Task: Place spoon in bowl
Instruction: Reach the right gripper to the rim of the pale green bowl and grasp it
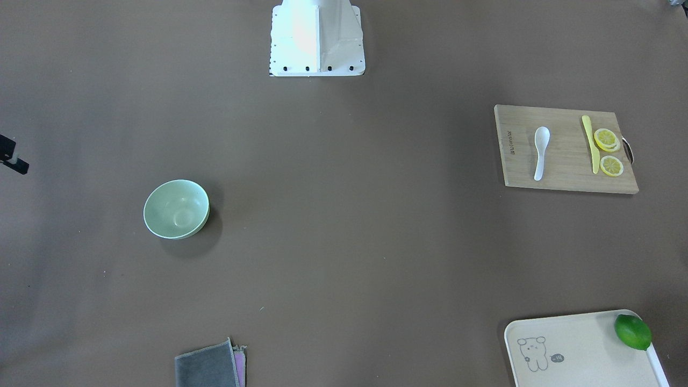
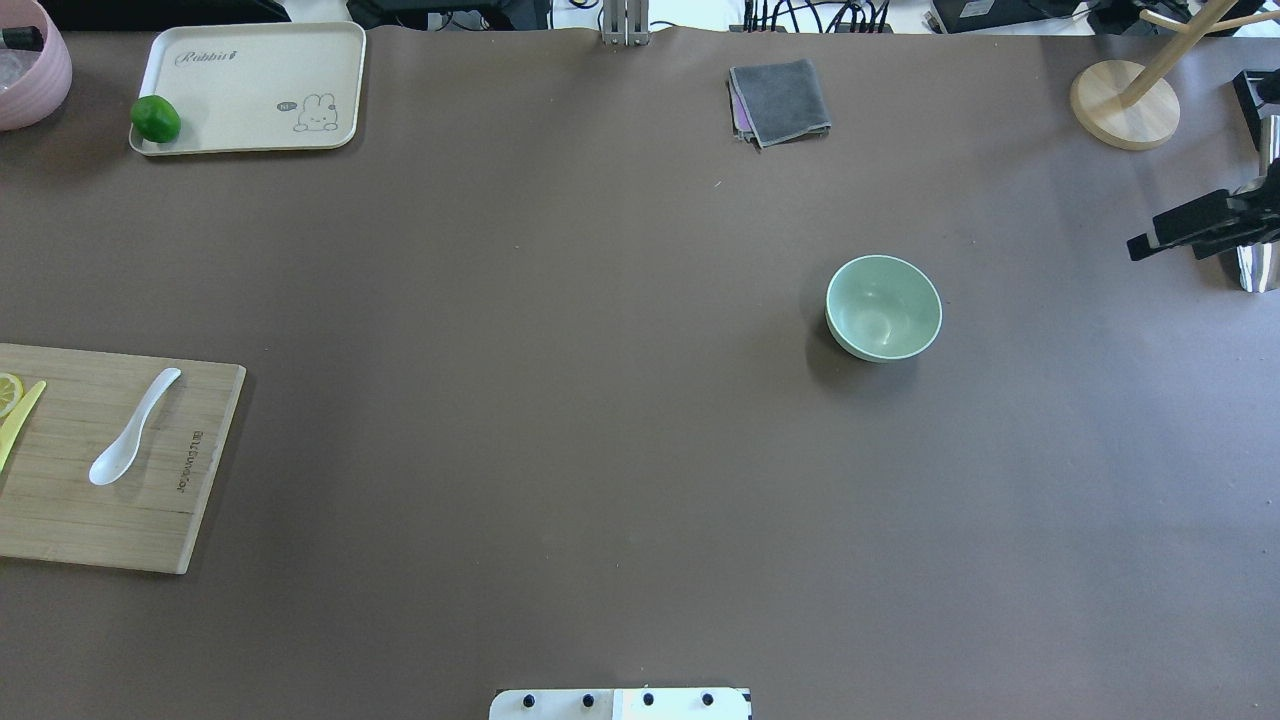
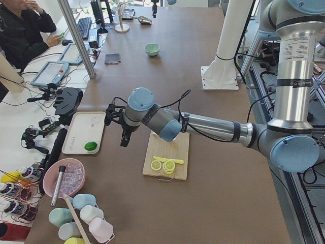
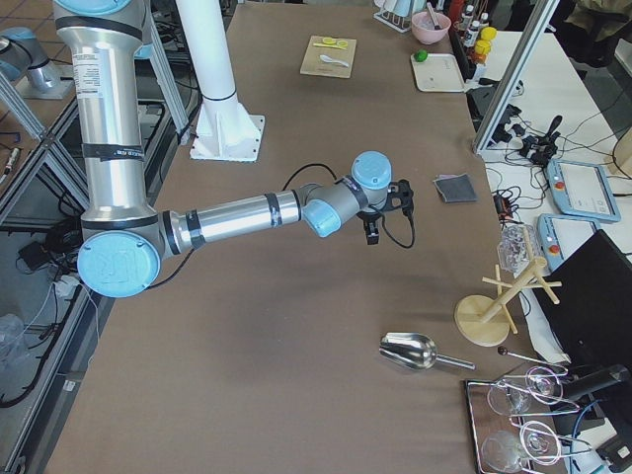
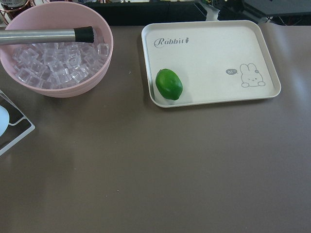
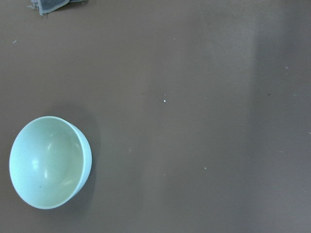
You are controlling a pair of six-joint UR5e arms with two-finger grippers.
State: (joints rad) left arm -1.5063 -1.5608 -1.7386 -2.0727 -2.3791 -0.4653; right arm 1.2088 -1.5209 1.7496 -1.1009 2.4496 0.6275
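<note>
Cutting board [image 2: 120, 520] at lower left of overhead view holds spoon [image 2: 133, 428]; bowl [image 2: 884, 307] empty right of centre, well apart; left gripper [image 3: 123, 138] and right gripper [image 2: 1142, 245]: open

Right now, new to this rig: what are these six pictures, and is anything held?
Two robot arms with two-finger grippers share one table. Two pictures look down on it, from behind and facing the robot; two look along it from either end; two are wrist cameras. The white spoon lies on a cutting board beside a yellow knife, on the robot's left. The green bowl stands empty on its right. The left gripper and right gripper hang above the table; neither holds the spoon.
</note>
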